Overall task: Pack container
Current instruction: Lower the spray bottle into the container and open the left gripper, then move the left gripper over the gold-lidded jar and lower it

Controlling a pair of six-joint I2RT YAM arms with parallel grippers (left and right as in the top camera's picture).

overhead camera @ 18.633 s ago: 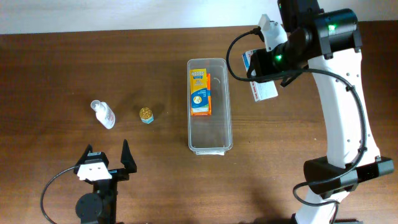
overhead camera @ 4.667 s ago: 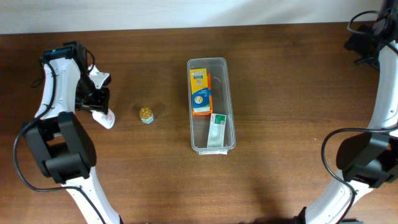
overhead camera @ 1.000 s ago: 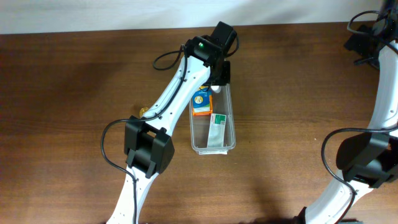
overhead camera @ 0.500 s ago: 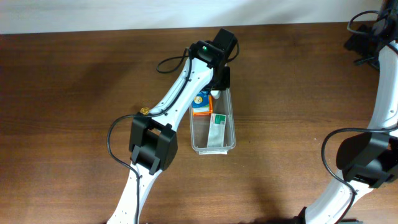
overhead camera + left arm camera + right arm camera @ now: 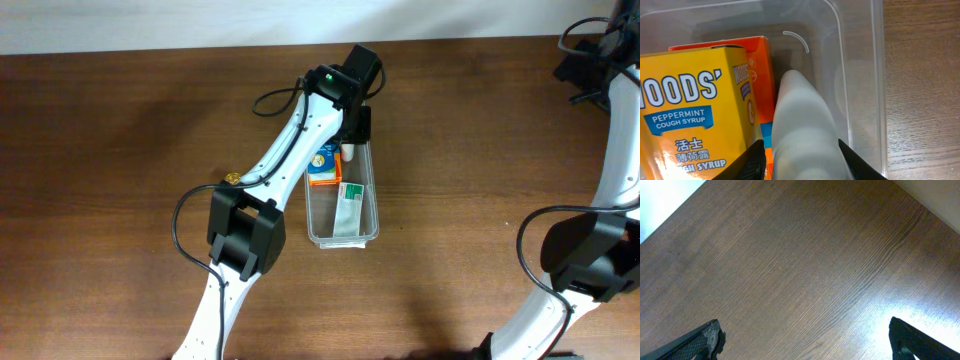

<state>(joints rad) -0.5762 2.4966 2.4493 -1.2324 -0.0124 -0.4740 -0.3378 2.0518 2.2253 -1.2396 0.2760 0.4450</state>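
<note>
My left gripper point(image 5: 804, 159) has carried the white bottle point(image 5: 800, 110) from the table's left into the container point(image 5: 322, 215) mid-table, jaws opening to release it beside the cough syrup box point(image 5: 695, 115). Right gripper point(image 5: 807, 342) gapes, empty

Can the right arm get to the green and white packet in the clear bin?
Probably yes: the packet lies uncovered at the near end of the container, the left gripper is releasing a bottle in the far half, and bare table lies toward the right arm.
</note>
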